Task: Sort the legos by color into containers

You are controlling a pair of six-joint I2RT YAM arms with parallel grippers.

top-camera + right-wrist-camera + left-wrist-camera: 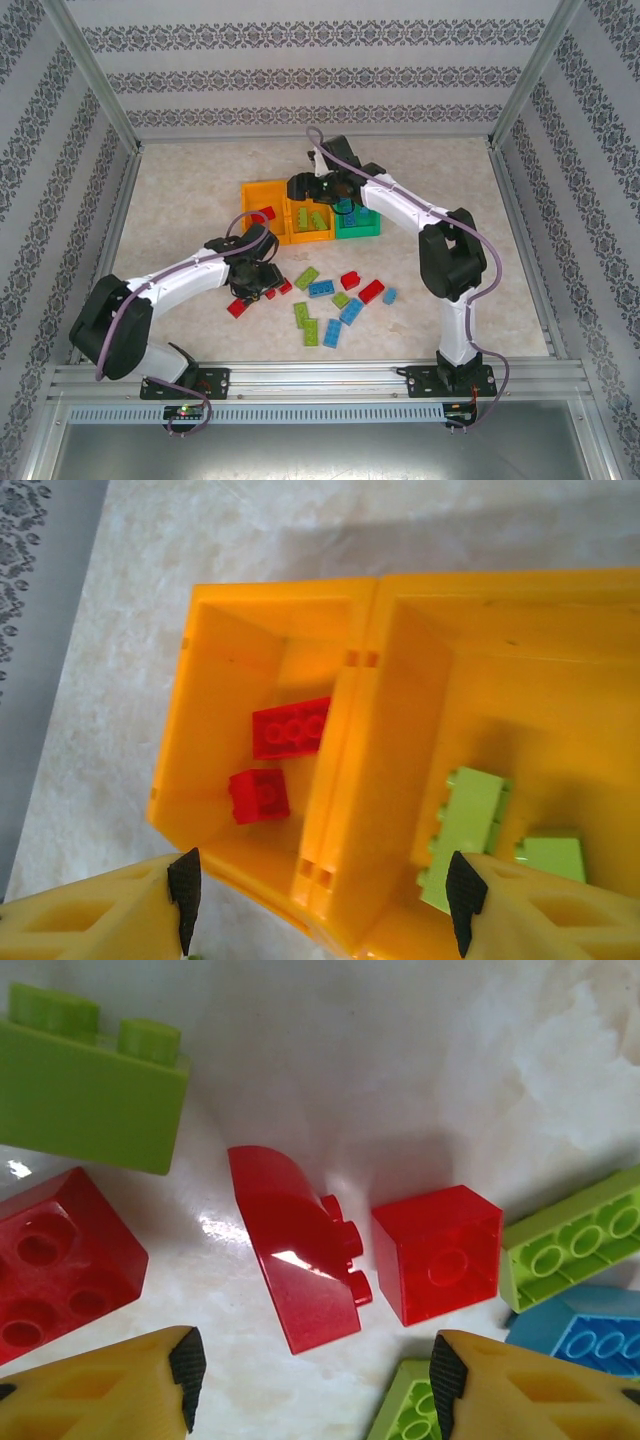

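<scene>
Orange bins (262, 185), two; green bin (358, 234), one

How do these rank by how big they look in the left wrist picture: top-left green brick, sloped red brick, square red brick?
Largest: green brick, even cut off at the frame's edge.
Next: sloped red brick.
Smallest: square red brick, though only slightly; they look close.

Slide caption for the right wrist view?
Open right gripper above two adjoining orange bins: red bricks in the left, lime green bricks in the right.
</scene>
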